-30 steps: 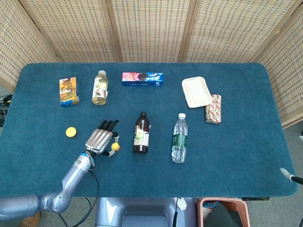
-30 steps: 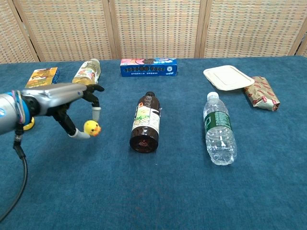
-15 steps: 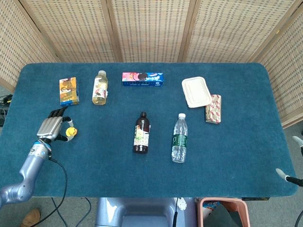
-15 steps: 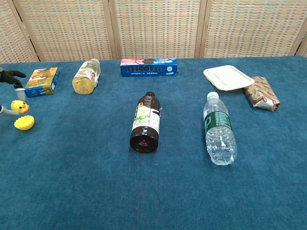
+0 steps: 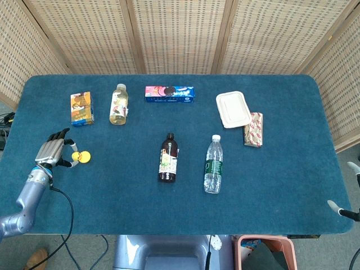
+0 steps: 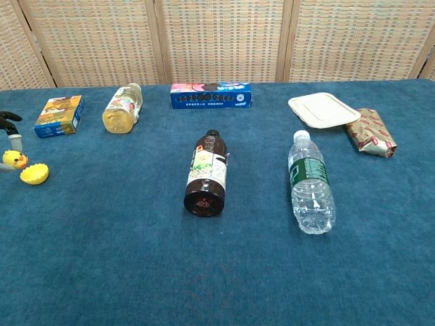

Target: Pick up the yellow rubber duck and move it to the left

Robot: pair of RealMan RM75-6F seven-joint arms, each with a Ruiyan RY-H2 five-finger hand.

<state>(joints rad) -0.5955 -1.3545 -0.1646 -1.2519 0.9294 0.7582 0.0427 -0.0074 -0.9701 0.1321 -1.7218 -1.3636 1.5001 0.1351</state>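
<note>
The yellow rubber duck is at the far left of the blue table, pinched between the thumb and a finger of my left hand. In the head view the duck shows just right of that hand, close beside a small yellow cup. The chest view catches dark fingers with pale tips at its left edge. My right hand shows only as pale fingertips at the table's front right corner, spread apart and holding nothing.
The yellow cup lies right of the duck. Behind stand a small carton, a juice bottle and a blue biscuit box. A dark bottle, water bottle, white container and wrapped packet lie to the right.
My left hand carried the duck from beside the dark bottle far to the left, past the yellow cup. In the last half second it shifted slightly further left and lower.
</note>
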